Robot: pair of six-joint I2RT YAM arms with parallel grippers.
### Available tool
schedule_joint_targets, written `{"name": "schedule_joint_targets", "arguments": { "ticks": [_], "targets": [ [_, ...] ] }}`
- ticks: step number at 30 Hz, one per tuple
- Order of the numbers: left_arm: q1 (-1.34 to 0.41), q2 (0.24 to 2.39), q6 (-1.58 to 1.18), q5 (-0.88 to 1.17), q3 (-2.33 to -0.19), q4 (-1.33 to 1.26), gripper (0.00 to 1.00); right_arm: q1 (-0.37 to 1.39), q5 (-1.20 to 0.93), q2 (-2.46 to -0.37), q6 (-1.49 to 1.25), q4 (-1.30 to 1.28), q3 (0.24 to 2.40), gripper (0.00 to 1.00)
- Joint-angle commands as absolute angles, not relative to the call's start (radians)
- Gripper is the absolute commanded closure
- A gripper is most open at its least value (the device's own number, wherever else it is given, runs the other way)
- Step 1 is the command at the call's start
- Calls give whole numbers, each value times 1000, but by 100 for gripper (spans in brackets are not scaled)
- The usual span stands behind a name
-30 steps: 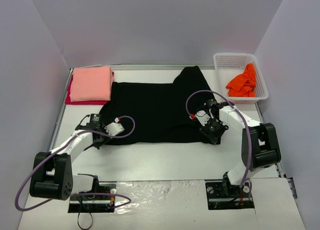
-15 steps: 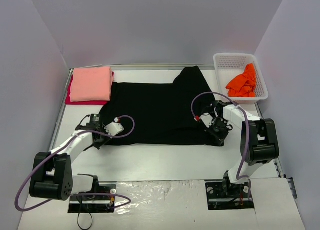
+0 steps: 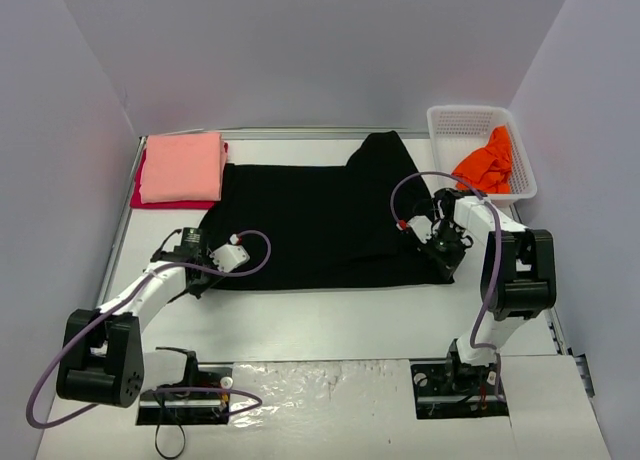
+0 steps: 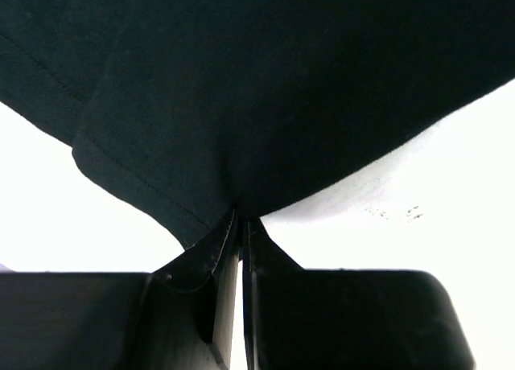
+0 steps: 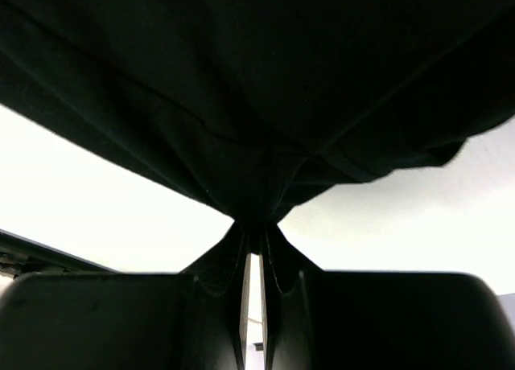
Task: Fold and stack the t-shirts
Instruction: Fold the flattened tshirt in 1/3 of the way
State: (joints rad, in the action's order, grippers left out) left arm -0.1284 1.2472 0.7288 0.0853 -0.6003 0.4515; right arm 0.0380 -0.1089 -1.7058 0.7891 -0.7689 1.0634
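Large black cloth t-shirt (image 3: 310, 215), pinched twice
Your left gripper (image 4: 240, 221) and right gripper (image 5: 259, 229) each squeeze a near corner; it lies beyond both, long side left to right, flat I think.

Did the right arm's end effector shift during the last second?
Yes. The right end effector, shut on the black t-shirt, slid rightward and ended closer to the white basket.

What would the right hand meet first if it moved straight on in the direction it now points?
The black t-shirt: the right hand is shut on its edge, so more of that cloth lies directly ahead. Probably the white table under it comes next, though depth is unclear.
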Motion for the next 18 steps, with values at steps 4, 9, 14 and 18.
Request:
{"name": "schedule_joint_targets", "arguments": {
  "ticks": [4, 9, 14, 18],
  "targets": [
    [-135, 1181, 735, 83, -635, 544, 97, -27, -63, -1706, 842, -873, 1104, 100],
    [-156, 1135, 762, 113, -632, 626, 97, -28, -84, -1692, 847, -894, 1095, 100],
    [-183, 1092, 782, 144, -624, 678, 91, -28, -92, -1684, 850, -899, 1071, 100],
    [-209, 1085, 788, 153, -611, 706, 73, -26, -109, -1697, 848, -897, 1055, 90]
  ]
}}
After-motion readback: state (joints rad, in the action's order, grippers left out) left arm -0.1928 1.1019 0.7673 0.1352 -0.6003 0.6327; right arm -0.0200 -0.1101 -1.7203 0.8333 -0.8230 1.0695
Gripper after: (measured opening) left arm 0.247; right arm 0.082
